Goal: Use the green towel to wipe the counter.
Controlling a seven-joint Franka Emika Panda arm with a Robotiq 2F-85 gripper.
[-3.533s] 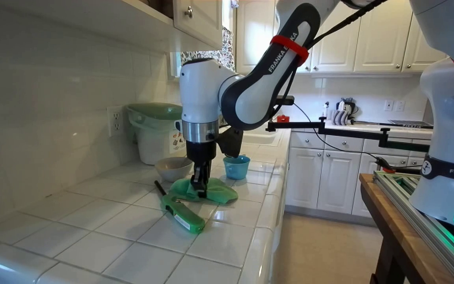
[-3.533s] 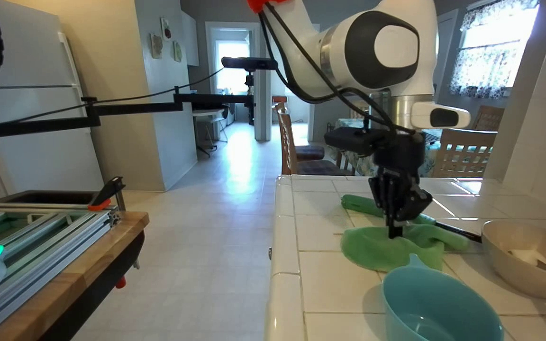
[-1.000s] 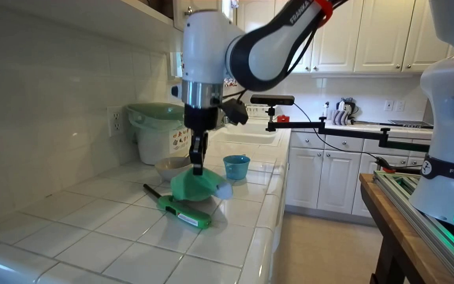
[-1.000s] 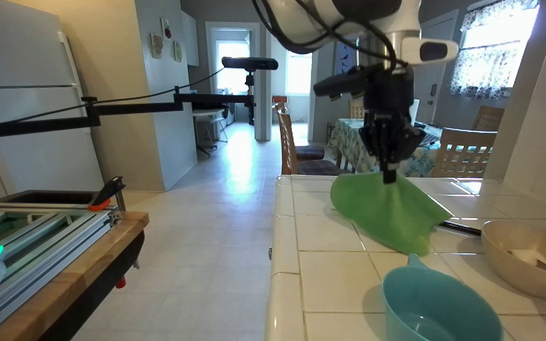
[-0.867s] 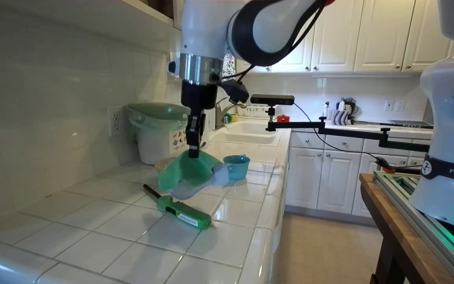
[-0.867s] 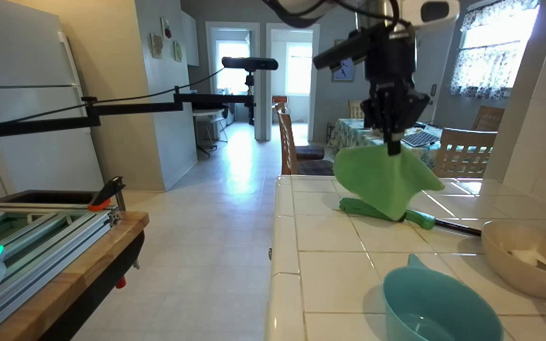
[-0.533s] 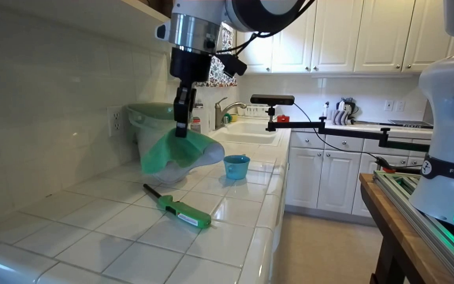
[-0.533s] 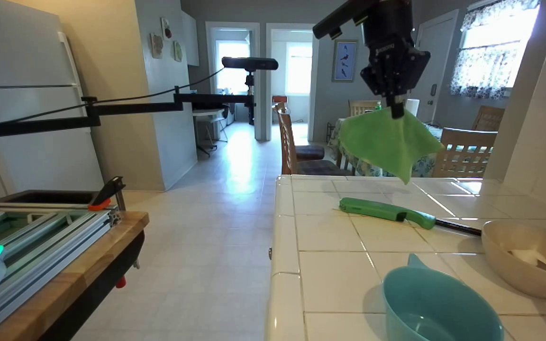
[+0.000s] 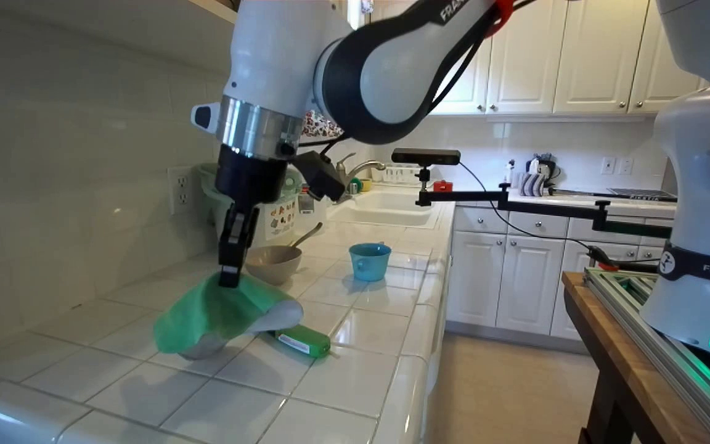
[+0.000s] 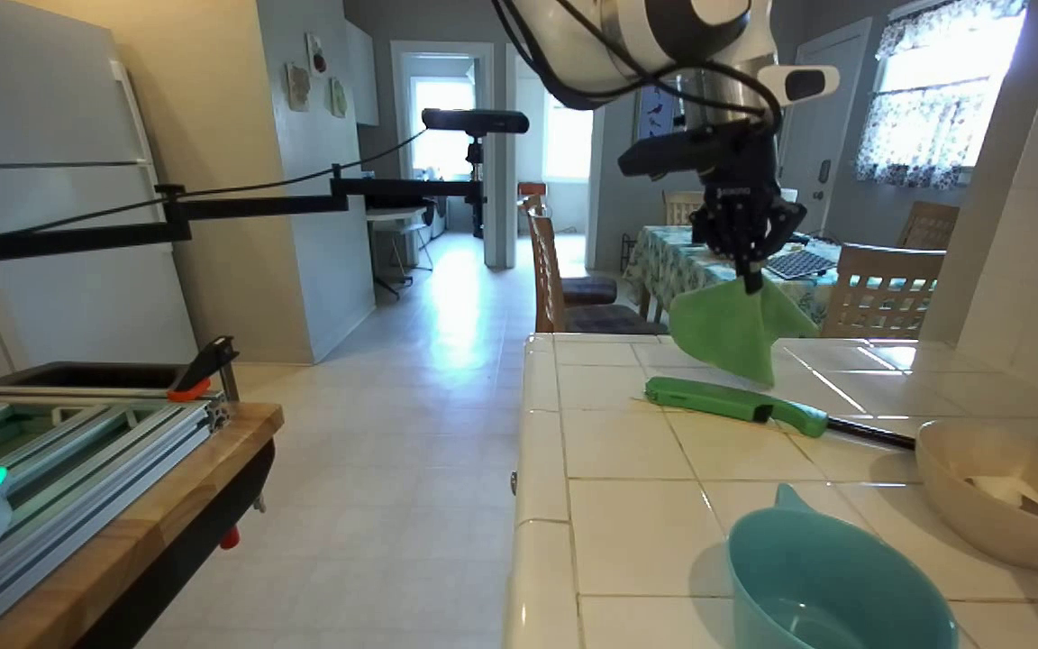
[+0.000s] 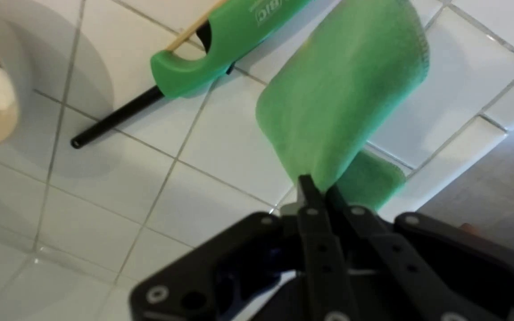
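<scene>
I've got claw point(image 9: 230, 277) clamped on grn towel point(image 9: 213, 311), hanging below it; lighter point(image 10: 722, 400) on bench point(image 9: 342, 382) nr claw, lower.

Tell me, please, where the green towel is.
In the wrist view's right half, the towel hangs from the gripper over the counter, right of the lighter.

Free counter point(image 10: 740, 452) lies between lighter point(image 10: 789, 415) and cup point(image 10: 839, 577).
</scene>
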